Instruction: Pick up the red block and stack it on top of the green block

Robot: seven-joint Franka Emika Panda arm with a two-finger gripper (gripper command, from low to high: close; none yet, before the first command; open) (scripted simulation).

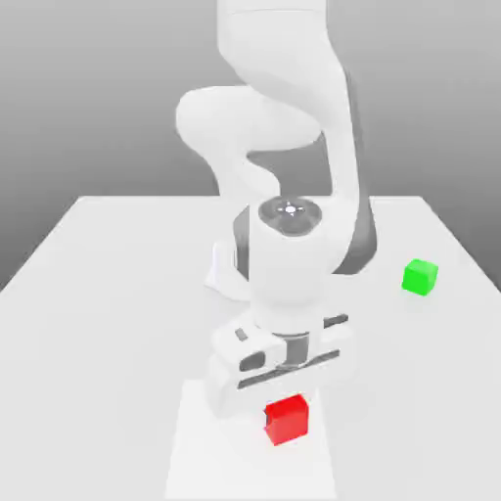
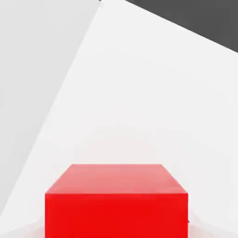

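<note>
- Beneath the arm's hand (image 1: 284, 367), toward the near end of the counter (image 1: 108, 333), is the red block (image 1: 287, 421), a small, bright cube with plain faces.
- The claw (image 1: 288, 413) is clenched on the red block, one side of the grip against each of two opposite faces.
- The red block is seen over the white patch (image 1: 205, 460), nearer its edge at the exterior view's right than the opposite one; whether its underside touches the patch, I cannot tell.
- Seen from the hand, the red block sits square to the camera, a paler face meeting a deep red one along a straight edge, while the borders of the white patch run aslant to it.
- The hand is turned at an angle above the red block and hides part of the white patch.
- From the hand, the arm (image 1: 294, 254) rises in white segments with dark grey joints, bending back over its base (image 1: 230, 279) farther off on the counter.
- Well apart from the red block, toward the exterior view's right and farther back, the green block (image 1: 420, 277) rests on the counter, with nothing stacked on it.
- Around all of this spreads the pale grey counter, and past its far edge is a darker grey background (image 1: 88, 117).
</note>
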